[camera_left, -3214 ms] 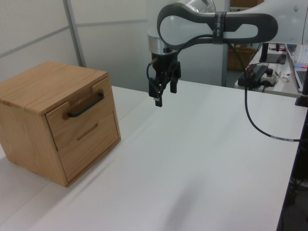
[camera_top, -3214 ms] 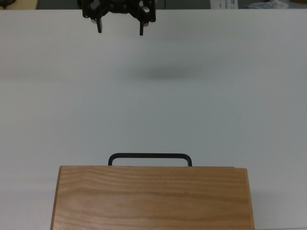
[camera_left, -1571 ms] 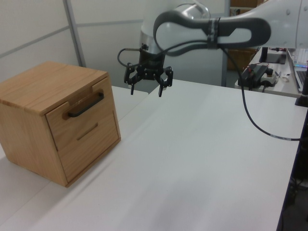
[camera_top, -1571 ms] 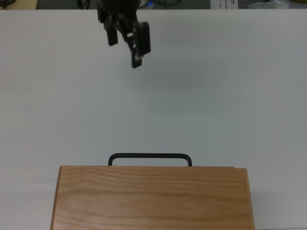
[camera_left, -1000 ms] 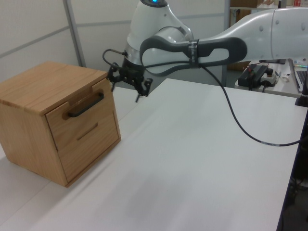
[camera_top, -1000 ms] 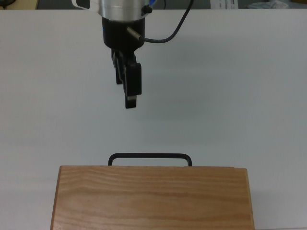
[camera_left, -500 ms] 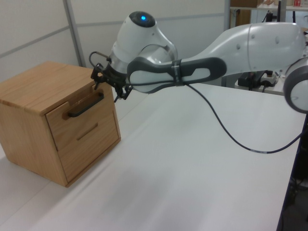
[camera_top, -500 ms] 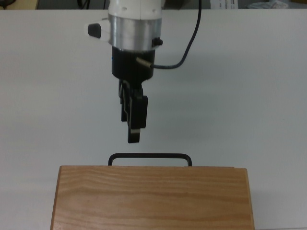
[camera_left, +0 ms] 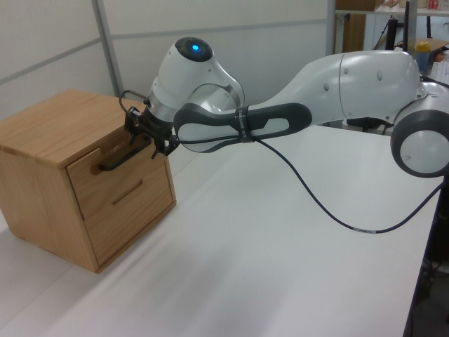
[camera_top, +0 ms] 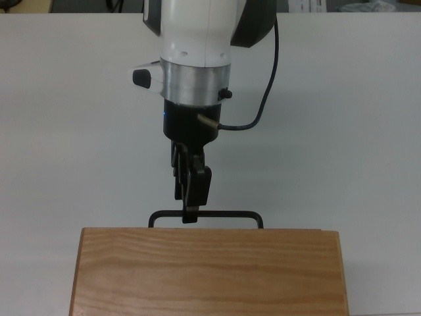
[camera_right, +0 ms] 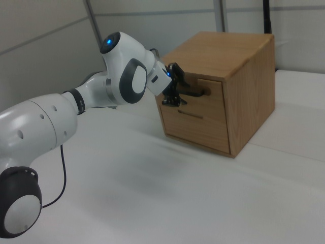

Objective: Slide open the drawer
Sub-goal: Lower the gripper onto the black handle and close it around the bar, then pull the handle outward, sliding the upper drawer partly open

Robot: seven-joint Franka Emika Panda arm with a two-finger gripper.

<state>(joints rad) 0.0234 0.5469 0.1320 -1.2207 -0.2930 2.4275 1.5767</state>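
The drawer (camera_left: 104,181) is the upper front panel of a wooden cabinet (camera_left: 59,126) and sits flush with the casing. Its black U-shaped handle (camera_top: 230,212) sticks out past the cabinet's top edge in the top view. My gripper (camera_top: 190,216) is open at the handle, left of its middle in the top view, fingers turned one above the other. In the right view the gripper (camera_right: 175,87) has one finger above and one below the handle (camera_right: 199,93). In the left view the gripper (camera_left: 149,137) hides the handle's right end.
The cabinet stands on a white table (camera_left: 280,232). A lower drawer front (camera_right: 195,124) with a thin slot lies under the handled one. A black cable (camera_top: 263,99) loops off my wrist. A desk with equipment (camera_left: 365,105) stands behind the table.
My gripper has come down from the far side of the table toward the cabinet, turned its fingers vertical, and now straddles the handle. The drawer has not moved.
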